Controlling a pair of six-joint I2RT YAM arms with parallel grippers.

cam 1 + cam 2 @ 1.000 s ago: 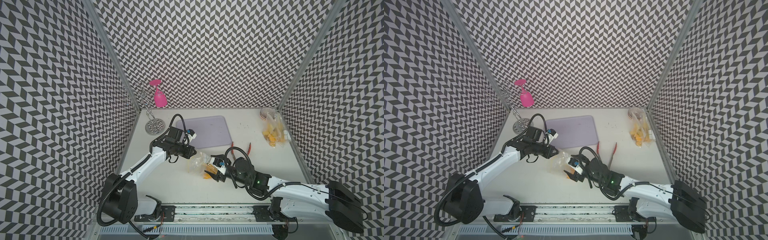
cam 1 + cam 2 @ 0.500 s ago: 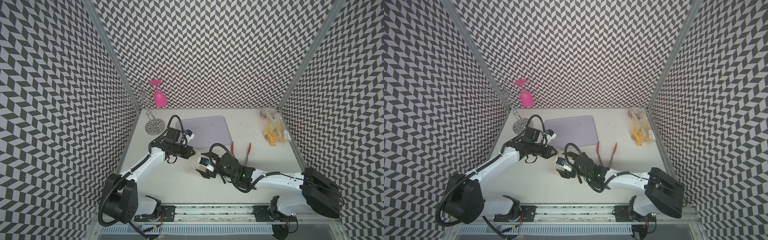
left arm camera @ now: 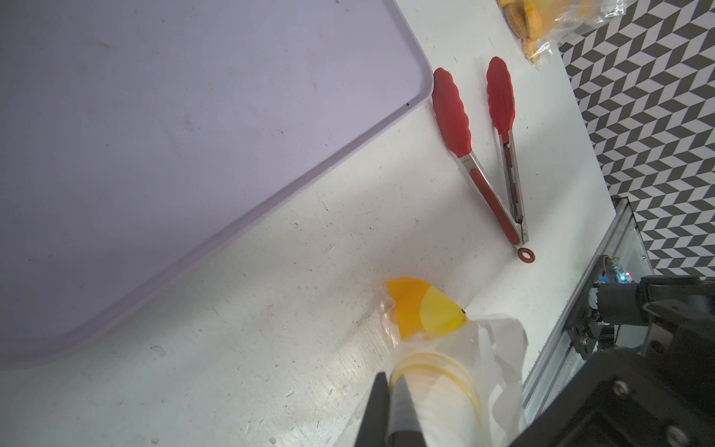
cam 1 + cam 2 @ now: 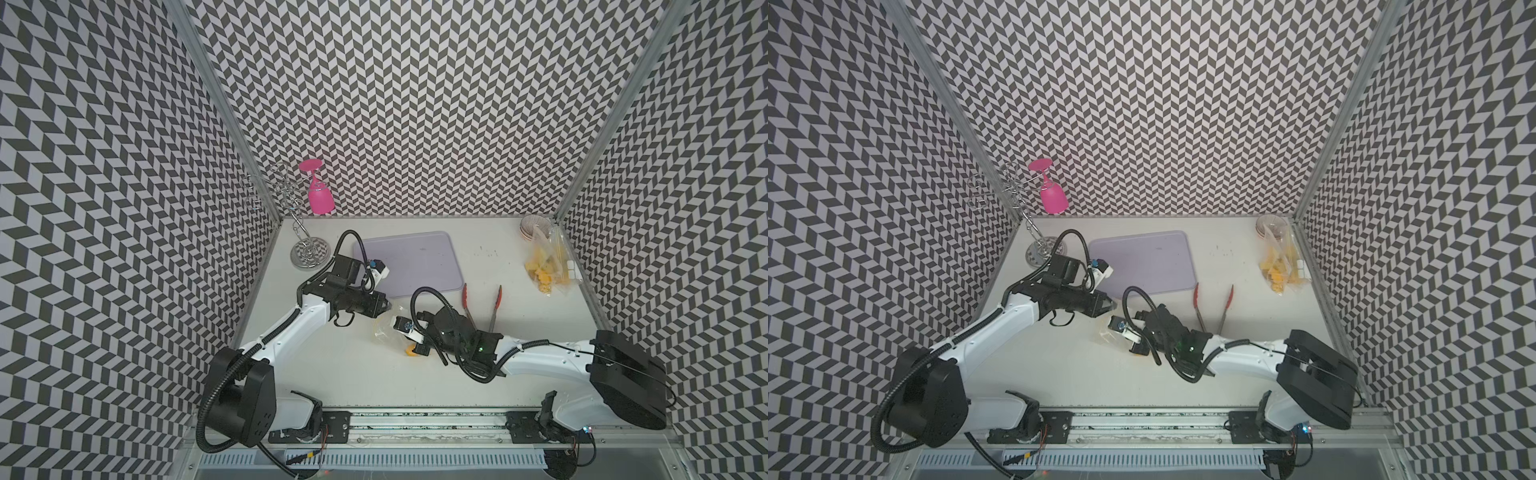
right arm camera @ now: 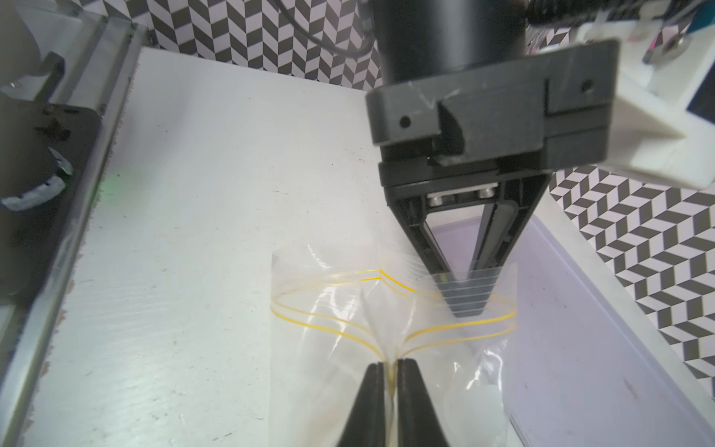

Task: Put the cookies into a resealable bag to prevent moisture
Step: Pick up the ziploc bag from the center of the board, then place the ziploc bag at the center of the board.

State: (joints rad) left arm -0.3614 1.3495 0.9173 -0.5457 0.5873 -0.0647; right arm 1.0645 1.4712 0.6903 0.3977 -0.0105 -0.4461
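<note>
- Left gripper (image 5: pixel 465 298): jaws together, pinching the far lip of the resealable bag (image 5: pixel 325 348), right of centre in the right wrist view.
- Right gripper (image 5: pixel 390 371): jaws clamped on the near lip, bottom centre.
- Cookies (image 4: pixel 540 278): heaped in second clear bag (image 4: pixel 555 253), right of centre in both top views, well apart from both grippers.
- Tongs (image 4: pixel 482 303): red-tipped, lying between the two bags.

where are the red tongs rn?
In both top views the red tongs lie open on the table, just right of the purple tray's near corner, tips toward the back wall; the filled cookie bag lies farther right.
</note>
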